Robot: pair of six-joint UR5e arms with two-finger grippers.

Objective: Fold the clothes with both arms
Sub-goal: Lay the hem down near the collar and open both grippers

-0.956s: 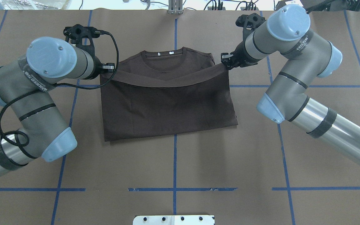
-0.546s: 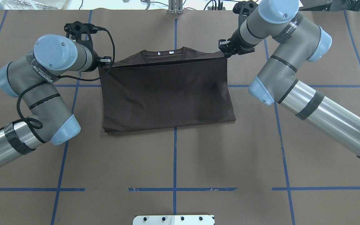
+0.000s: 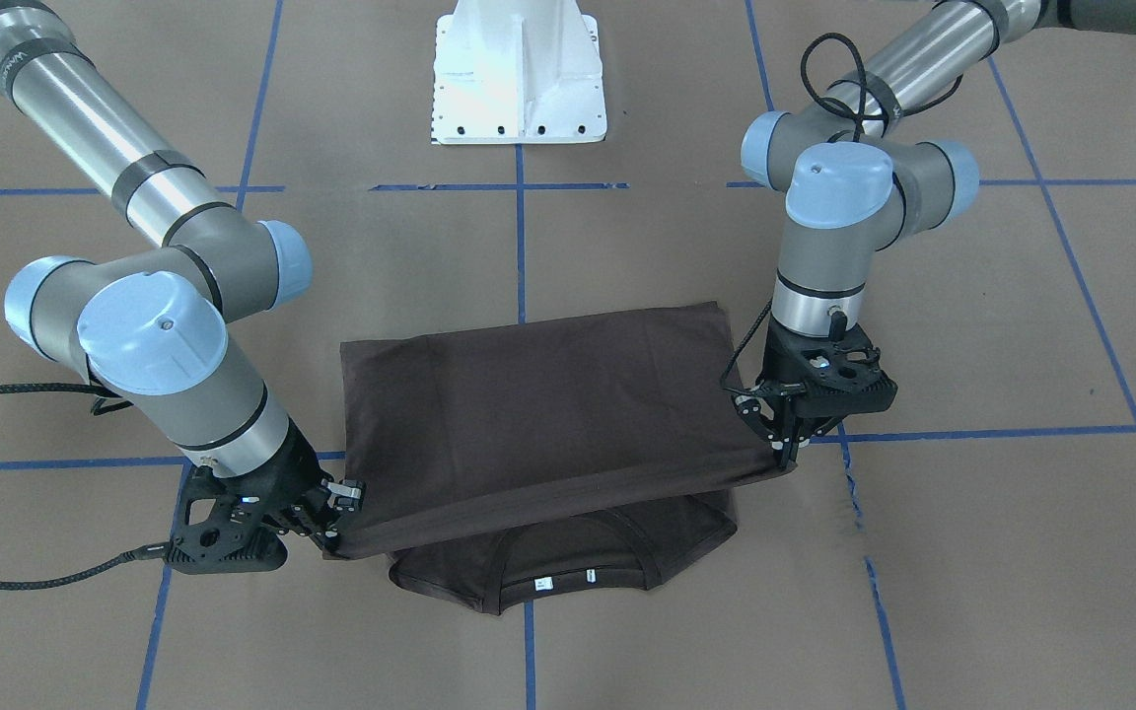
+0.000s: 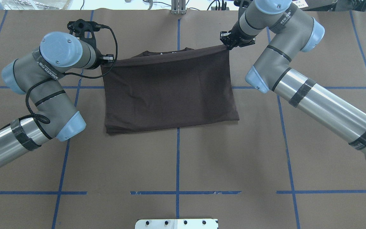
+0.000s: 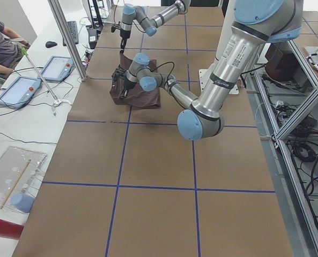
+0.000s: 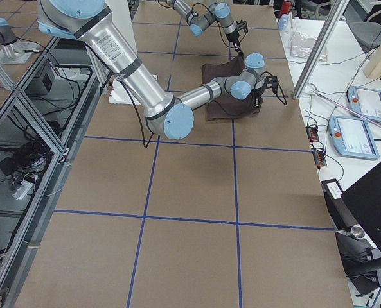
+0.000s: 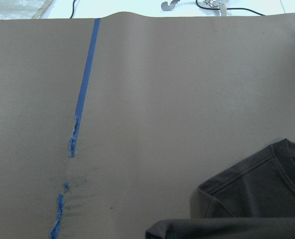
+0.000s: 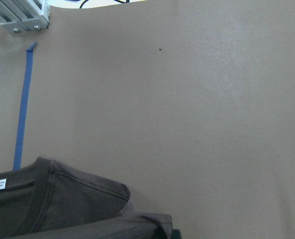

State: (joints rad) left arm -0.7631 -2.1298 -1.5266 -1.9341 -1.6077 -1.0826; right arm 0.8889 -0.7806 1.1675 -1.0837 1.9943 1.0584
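Scene: shirt-folding on a brown paper-covered table (image 4: 176, 165) ruled with blue tape, two grey-silver jointed arms at work.

Garment: a dark brown-grey short-sleeved knit T-shirt (image 4: 170, 92) lies toward 12 o'clock from the white pedestal base (image 3: 519, 69). Its lower half is doubled up over the chest. From across the table, the round ribbed collar (image 3: 568, 540) and small white neck tags (image 3: 540, 584) peep out beyond the raised edge.

Left pincer: the black two-finger left gripper (image 4: 108, 58) is pressed together on the hem corner at the shirt's 10 o'clock.

Right pincer: the black two-finger right gripper (image 4: 227, 45) pinches the corner at 2 o'clock and sits farther out toward 12.

Edge: stretched taut between the two corners and held well above the cloth beneath.

Stage: by the look of it, the fold is nearly carried across but not yet laid down.

Risk, skew: with one corner ahead of the other, setting down now would likely land the hem crooked across the collar.

Risk, slip: thin knit in a small pinch could pull free if the arms spread further.

Risk, drag: letting go unevenly might tug the layer sideways and wrinkle the one below.
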